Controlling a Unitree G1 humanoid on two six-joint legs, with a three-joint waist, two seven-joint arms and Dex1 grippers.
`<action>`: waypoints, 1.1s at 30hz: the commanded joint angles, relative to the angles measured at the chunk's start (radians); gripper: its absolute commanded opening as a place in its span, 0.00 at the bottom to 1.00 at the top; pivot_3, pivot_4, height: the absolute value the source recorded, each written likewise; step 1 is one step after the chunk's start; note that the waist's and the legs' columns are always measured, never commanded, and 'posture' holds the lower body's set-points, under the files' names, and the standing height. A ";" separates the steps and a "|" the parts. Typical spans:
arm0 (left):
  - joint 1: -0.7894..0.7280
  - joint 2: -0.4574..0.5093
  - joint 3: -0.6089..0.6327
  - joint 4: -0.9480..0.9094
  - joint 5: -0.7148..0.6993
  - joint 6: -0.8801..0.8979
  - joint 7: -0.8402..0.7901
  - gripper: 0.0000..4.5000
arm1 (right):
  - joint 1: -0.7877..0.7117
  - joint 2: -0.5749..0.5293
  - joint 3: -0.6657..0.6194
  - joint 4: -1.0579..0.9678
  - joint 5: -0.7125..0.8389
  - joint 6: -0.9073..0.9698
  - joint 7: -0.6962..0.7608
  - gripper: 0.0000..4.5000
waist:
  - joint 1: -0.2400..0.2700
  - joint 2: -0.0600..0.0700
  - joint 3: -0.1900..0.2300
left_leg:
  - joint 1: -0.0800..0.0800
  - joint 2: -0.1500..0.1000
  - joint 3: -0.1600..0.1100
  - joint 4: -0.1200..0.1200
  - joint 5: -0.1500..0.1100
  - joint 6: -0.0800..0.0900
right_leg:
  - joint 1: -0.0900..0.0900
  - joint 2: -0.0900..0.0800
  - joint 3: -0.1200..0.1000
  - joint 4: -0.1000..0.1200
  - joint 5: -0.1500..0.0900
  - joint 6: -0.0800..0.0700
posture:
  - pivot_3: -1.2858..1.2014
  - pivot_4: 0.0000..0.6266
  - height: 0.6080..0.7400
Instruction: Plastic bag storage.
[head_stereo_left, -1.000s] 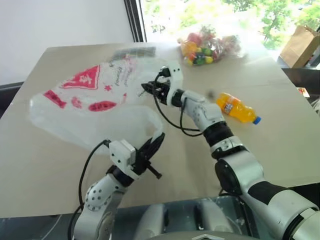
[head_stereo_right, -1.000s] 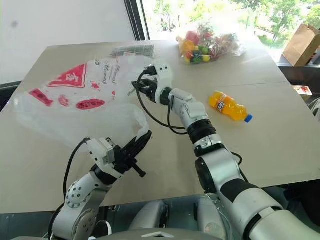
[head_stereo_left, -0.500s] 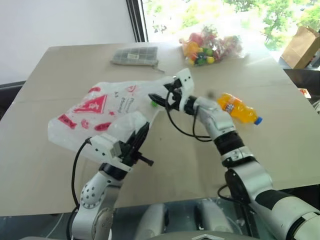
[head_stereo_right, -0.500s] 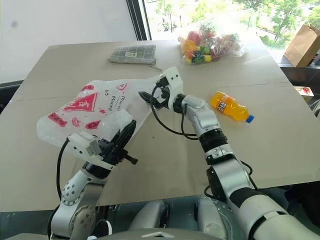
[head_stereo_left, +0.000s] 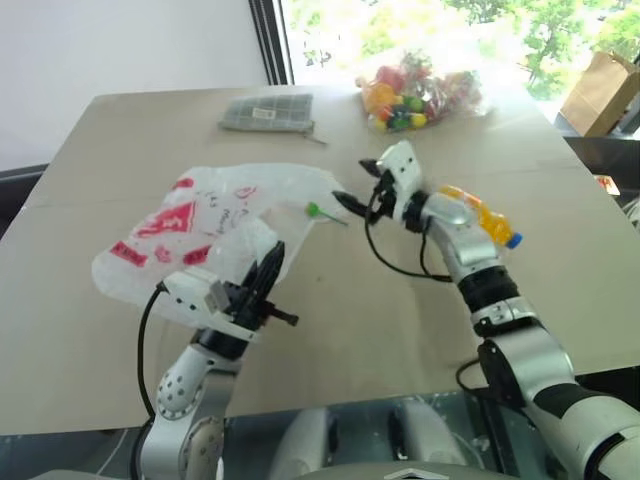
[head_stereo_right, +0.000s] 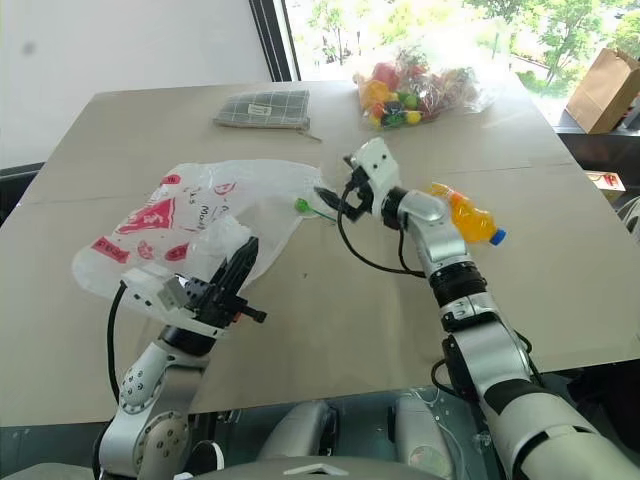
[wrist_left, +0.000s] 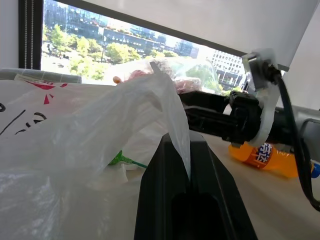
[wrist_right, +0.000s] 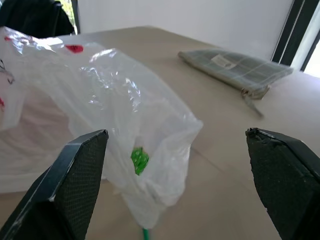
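Crumpled translucent white plastic bag (head_stereo_left: 215, 235) with red print, one fold pinched in the closed left tool (head_stereo_left: 268, 283).

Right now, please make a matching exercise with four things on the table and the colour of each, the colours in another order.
Things:
1. plastic bag
2. bottle
3. pouch
4. small item under the plastic bag's edge

Colours:
A. orange
B. green
C. translucent white with red print
D. grey-green checked

Pairs: 1-C, 2-A, 3-D, 4-B
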 joint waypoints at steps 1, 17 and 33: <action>-0.001 0.008 0.012 -0.029 0.005 -0.008 0.007 0.00 | -0.036 0.009 -0.002 -0.001 0.006 -0.030 0.031 0.99 | 0.001 0.000 0.000 | 0.000 0.000 0.000 0.000 0.000 0.000 | 0.000 0.000 0.000 0.000 0.000 0.000 | 0.52 0.24 1.00; -0.013 0.013 0.014 -0.004 0.006 -0.011 -0.001 0.00 | -0.005 0.007 0.045 -0.009 -0.025 -0.041 0.112 0.99 | 0.002 0.000 0.000 | 0.000 0.000 0.000 0.000 0.000 0.000 | 0.000 0.000 0.000 0.000 0.000 0.000 | 0.52 0.24 1.00; -0.072 0.028 0.006 0.012 0.027 -0.006 0.000 0.00 | -0.052 -0.045 -0.074 0.062 -0.001 -0.048 -0.006 0.02 | 0.004 0.000 0.000 | 0.000 0.000 0.000 0.000 0.000 0.000 | 0.000 0.000 -0.001 0.000 0.000 0.000 | 0.52 0.24 1.00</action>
